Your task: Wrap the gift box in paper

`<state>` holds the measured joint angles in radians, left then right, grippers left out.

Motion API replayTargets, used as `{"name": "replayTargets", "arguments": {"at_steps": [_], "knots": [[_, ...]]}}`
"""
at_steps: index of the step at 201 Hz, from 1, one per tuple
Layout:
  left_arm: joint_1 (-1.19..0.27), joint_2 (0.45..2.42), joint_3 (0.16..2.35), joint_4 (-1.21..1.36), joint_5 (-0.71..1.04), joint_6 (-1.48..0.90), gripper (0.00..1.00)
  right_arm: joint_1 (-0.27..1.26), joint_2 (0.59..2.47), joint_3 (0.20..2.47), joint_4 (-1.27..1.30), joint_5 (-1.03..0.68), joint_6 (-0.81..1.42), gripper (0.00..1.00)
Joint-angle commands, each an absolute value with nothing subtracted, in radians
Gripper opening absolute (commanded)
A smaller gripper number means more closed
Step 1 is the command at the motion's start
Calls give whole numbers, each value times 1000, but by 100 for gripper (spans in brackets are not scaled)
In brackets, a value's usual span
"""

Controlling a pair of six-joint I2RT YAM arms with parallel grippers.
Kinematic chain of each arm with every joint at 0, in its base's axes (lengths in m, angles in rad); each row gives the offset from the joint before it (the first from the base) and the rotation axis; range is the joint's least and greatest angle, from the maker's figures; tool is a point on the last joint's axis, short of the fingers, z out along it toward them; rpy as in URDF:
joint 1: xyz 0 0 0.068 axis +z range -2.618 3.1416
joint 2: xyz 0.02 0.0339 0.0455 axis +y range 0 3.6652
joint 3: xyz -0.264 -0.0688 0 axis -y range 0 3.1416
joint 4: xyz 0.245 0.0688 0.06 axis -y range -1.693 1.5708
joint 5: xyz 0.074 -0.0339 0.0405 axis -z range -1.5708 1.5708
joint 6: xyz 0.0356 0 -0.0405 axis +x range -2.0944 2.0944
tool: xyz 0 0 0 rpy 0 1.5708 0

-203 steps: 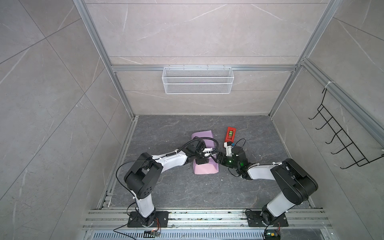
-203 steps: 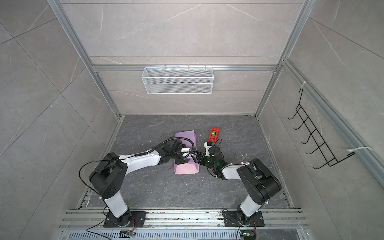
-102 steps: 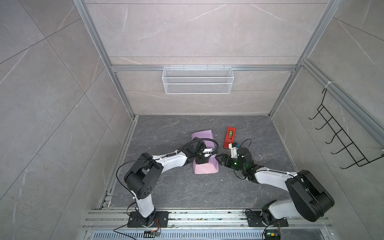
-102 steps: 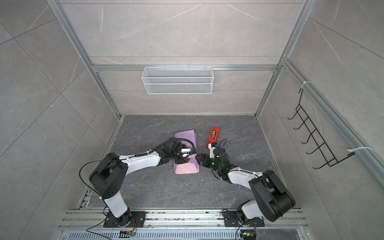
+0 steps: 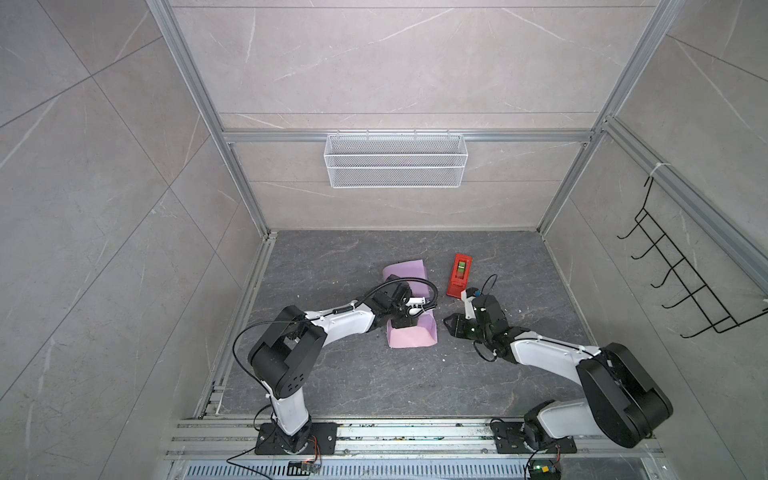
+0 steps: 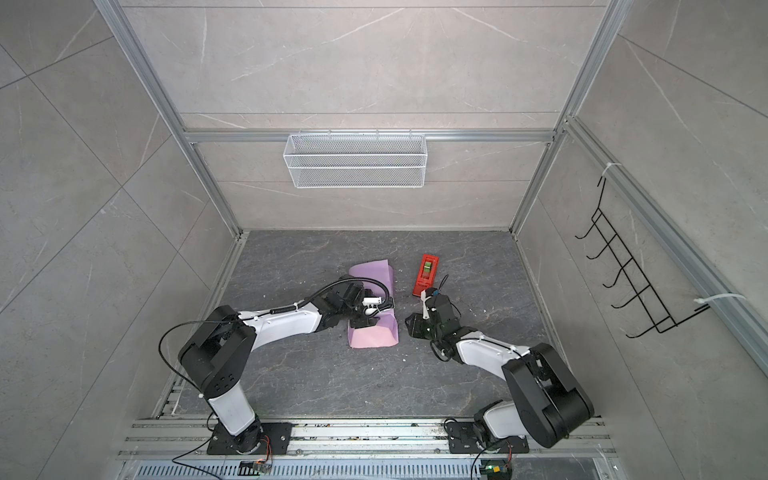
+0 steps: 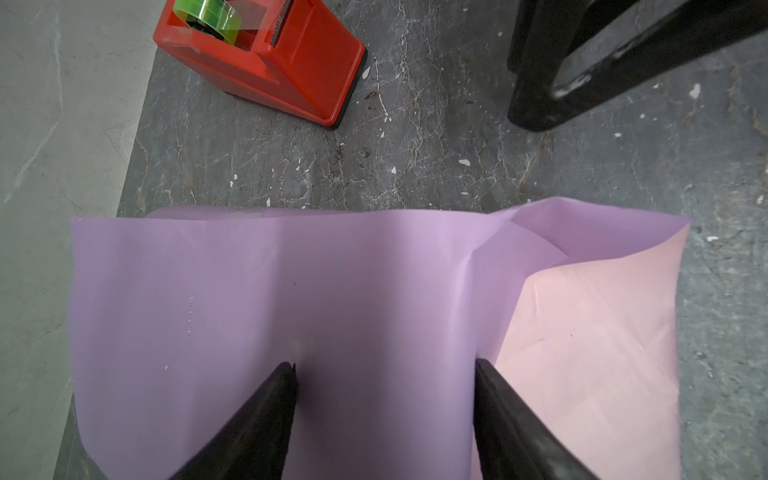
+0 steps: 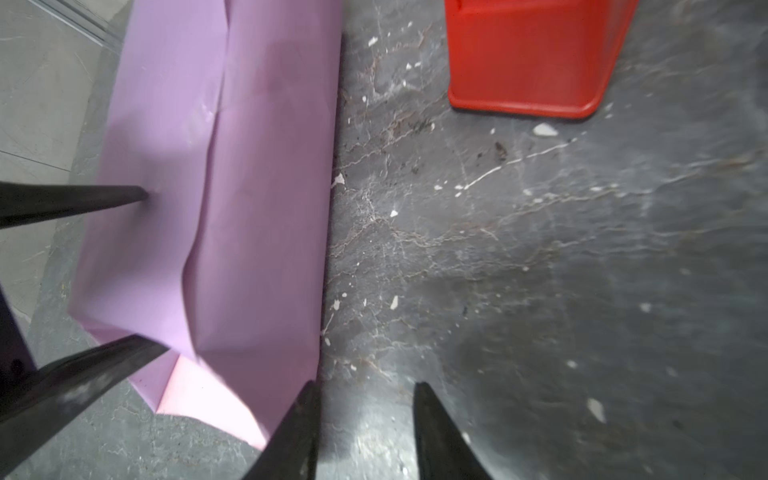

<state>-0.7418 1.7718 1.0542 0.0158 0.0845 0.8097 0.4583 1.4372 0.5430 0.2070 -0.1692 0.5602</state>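
Since a second back: the right arm (image 5: 548,353) has drawn away from the paper (image 5: 411,337) and lies stretched out lower. Its jaws have narrowed. The left arm (image 5: 332,328), the paper and the red tape dispenser (image 5: 458,275) are unmoved.

Arms, two. Left arm: forearm reaches level toward the dispenser's left, wrist bent down over the paper. Right arm: forearm runs low along the floor, wrist ending just on the near side of the dispenser.

Wire basket (image 5: 395,160), one, on the back wall, well behind and above the dispenser.

Paper, one sheet. It lies left of the dispenser, a strip of bare floor between them. The lilac face is outward, folded over a block shape. The pale pink face shows at the end farther from the dispenser. The gift box is hidden under it and cannot be seen.

Dispenser, one.

Grippers, two. Left gripper (image 7: 384,370): jaws spread wide, fingers on either side of the paper-covered box, holding it between them. Right gripper (image 8: 365,388): jaws a little apart, bare floor between them, empty. One finger is at the paper's edge; contact cannot be told.

Tape roll (image 7: 208,14), one, green, seated in the dispenser.
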Motion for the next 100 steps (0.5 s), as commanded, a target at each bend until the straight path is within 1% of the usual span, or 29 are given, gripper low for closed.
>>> {"name": "replayTargets", "arguments": {"at_steps": [1, 36, 100], "knots": [[-737, 1802, 1032, -30, 51, 818, 67, 480, 1489, 577, 264, -204, 562, 37], [-738, 1798, 1033, -29, 52, 815, 67, 518, 1522, 574, 316, -225, 580, 32], [-740, 1799, 1031, -29, 52, 819, 67, 565, 1536, 569, 359, -222, 598, 29]]}}
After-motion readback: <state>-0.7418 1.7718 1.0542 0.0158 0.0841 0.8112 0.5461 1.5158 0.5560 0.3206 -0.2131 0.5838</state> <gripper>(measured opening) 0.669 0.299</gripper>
